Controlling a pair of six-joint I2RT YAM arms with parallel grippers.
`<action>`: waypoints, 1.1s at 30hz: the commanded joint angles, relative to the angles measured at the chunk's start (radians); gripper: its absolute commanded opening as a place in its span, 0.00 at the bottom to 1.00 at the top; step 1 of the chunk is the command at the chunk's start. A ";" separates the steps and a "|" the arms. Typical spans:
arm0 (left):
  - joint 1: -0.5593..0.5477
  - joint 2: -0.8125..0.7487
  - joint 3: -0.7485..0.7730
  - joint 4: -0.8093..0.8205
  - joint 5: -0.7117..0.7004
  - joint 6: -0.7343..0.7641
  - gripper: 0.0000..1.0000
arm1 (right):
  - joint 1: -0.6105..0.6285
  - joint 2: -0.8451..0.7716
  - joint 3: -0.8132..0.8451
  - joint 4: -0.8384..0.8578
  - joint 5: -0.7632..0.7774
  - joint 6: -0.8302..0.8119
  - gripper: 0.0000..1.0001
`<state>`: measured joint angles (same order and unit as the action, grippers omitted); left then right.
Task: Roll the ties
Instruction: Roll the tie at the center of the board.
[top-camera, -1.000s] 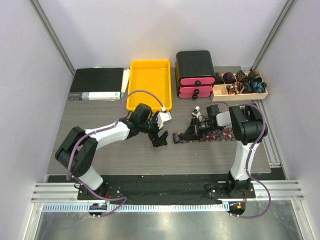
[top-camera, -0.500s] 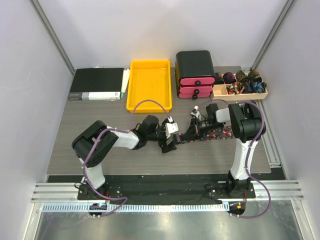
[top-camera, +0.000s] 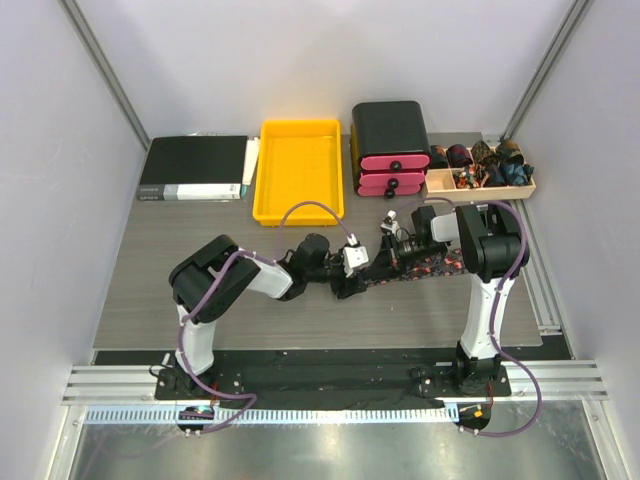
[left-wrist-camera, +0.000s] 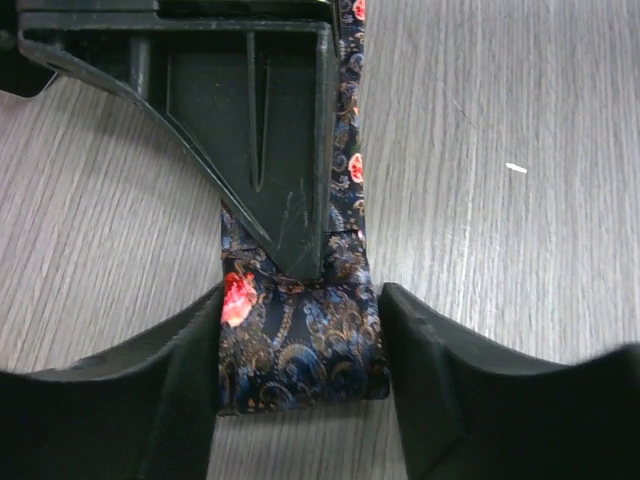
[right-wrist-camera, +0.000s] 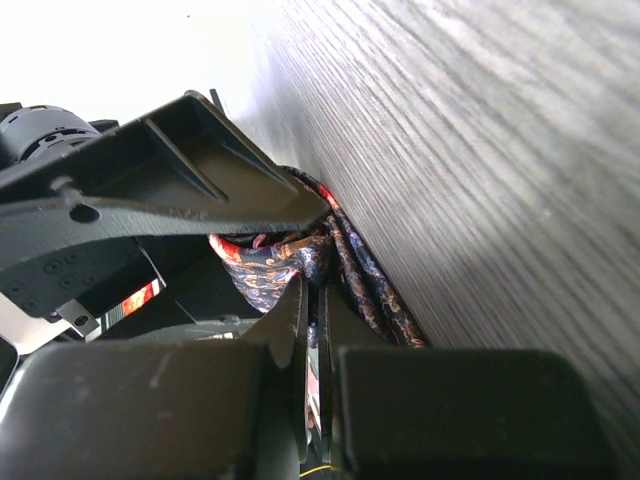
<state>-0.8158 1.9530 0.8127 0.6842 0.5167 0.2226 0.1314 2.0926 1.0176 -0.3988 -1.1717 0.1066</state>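
Currently: one dark, red-speckled fabric necktie (top-camera: 422, 268), flat on grey wood-grain tabletop (top-camera: 200, 260) before the black pink-drawered box (top-camera: 390, 125). My left claw (left-wrist-camera: 300, 298) spread, straddling its end; right claw (right-wrist-camera: 312, 287) clamped on it.

Back row + one tie at ctr-right of table (top-camera: 170, 240)
Far edge, L to R: binder (top-camera: 195, 168), tray (top-camera: 298, 208), drawer unit (top-camera: 390, 135), compartment box (top-camera: 480, 190) w/ rolled ties (top-camera: 470, 155) in it. Tie (top-camera: 432, 268) lies flat in front of drawer unit, running L–R. L gripper (top-camera: 352, 285) straddles its L end; R gripper (top-camera: 376, 268) tips sit on it, just beside.
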 joint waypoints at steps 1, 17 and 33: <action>-0.006 0.026 0.022 -0.023 -0.023 0.040 0.52 | -0.006 0.090 -0.024 -0.060 0.184 0.039 0.01; -0.039 0.003 0.040 -0.299 -0.061 0.146 0.11 | 0.048 -0.124 -0.097 0.308 0.087 0.467 0.25; -0.040 0.017 0.060 -0.371 -0.080 0.149 0.03 | 0.047 -0.098 -0.120 0.543 0.007 0.637 0.31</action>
<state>-0.8318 1.9274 0.8883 0.4889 0.4473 0.3443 0.1650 1.9717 0.9092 -0.1120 -1.0664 0.5720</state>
